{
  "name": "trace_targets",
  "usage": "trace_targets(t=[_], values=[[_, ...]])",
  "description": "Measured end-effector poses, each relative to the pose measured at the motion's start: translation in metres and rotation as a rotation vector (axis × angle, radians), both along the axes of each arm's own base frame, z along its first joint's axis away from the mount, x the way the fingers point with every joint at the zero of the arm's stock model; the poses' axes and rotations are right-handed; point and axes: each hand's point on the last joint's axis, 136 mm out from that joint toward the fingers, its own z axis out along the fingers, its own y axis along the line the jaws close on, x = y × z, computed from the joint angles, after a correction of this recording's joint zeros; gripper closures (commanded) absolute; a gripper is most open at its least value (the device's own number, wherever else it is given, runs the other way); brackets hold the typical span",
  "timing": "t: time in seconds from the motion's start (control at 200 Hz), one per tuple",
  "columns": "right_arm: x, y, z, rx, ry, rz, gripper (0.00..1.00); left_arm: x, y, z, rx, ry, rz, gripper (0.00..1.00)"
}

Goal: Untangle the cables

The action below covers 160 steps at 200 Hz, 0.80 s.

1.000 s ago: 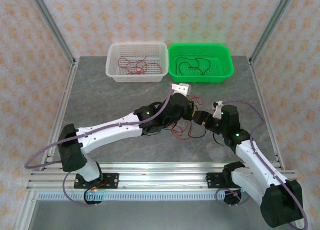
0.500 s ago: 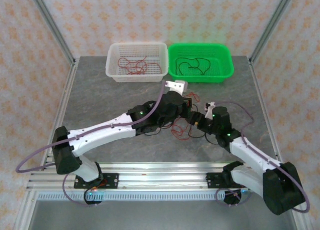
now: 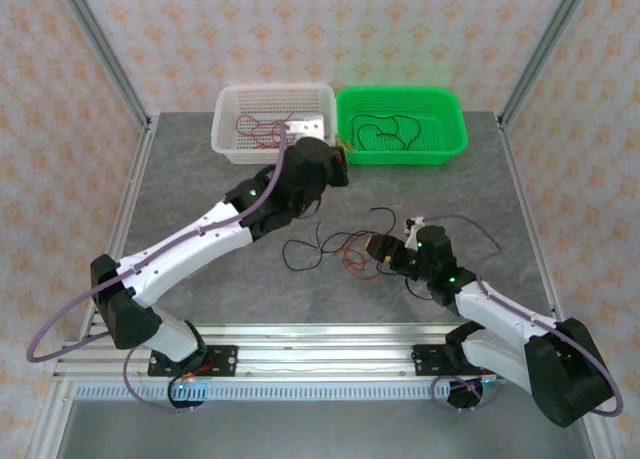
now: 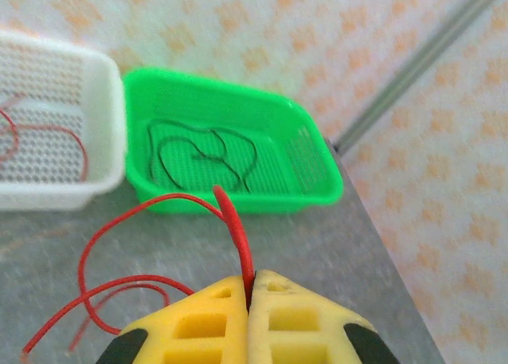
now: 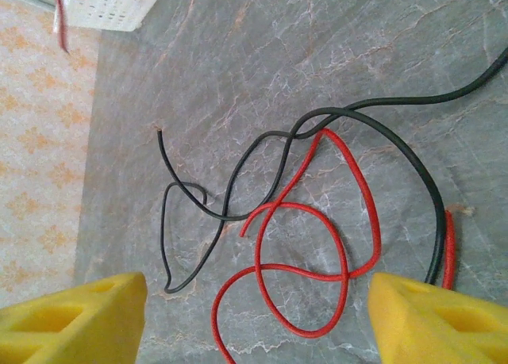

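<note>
Red cable [image 4: 236, 225] lifted away, marbled table [image 3: 200, 189], patterned walls [image 3: 300, 29]

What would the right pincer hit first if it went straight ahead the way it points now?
Most likely the red cable loop lying on the table ahead of the right pincer, framed by its open jaws. The black cable lies alongside. Depth is hard to judge.

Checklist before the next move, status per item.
1. Grip: left gripper shut on red cable: ok.
2. That cable's tail clear of the loose cables on the table: cannot tell.
3. Sorting: white basket holds reds, green basket holds black: ok.
4. Standby: right gripper open above the loose cables: ok.
5. Separation of the loose cables: not ok, black crosses red.
</note>
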Motion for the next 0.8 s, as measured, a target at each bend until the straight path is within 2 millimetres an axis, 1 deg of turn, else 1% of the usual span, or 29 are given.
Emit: trace_targets(t=[0.08,0.16,0.255,0.365,0.475,0.571,0.701,0.801], values=[[-0.001,-0.002,0.002,0.003,-0.012,-0.006,0.27,0.015,0.012,0.020,-0.012,-0.034,0.043,1.00],[-0.002,-0.002,0.002,0.007,-0.015,-0.007,0.27,0.031,0.021,0.036,-0.016,-0.062,0.080,1.00],[-0.005,-0.003,-0.001,0.005,-0.010,-0.007,0.27,0.056,0.035,0.045,0.000,-0.082,0.130,1.00],[-0.008,-0.004,-0.004,0.007,0.000,-0.009,0.27,0.084,0.052,0.045,0.037,-0.093,0.187,1.00],[-0.010,-0.005,-0.003,0.011,-0.003,-0.010,0.27,0.111,0.065,0.044,0.073,-0.103,0.228,1.00],[-0.010,-0.005,-0.001,0.015,-0.010,-0.010,0.27,0.131,0.075,0.042,0.093,-0.112,0.255,1.00],[-0.010,-0.005,-0.001,0.017,-0.008,-0.011,0.27,0.154,0.086,0.030,0.118,-0.107,0.274,1.00],[-0.011,-0.005,-0.002,0.014,-0.002,-0.015,0.27,0.175,0.097,0.012,0.137,-0.096,0.292,1.00]])
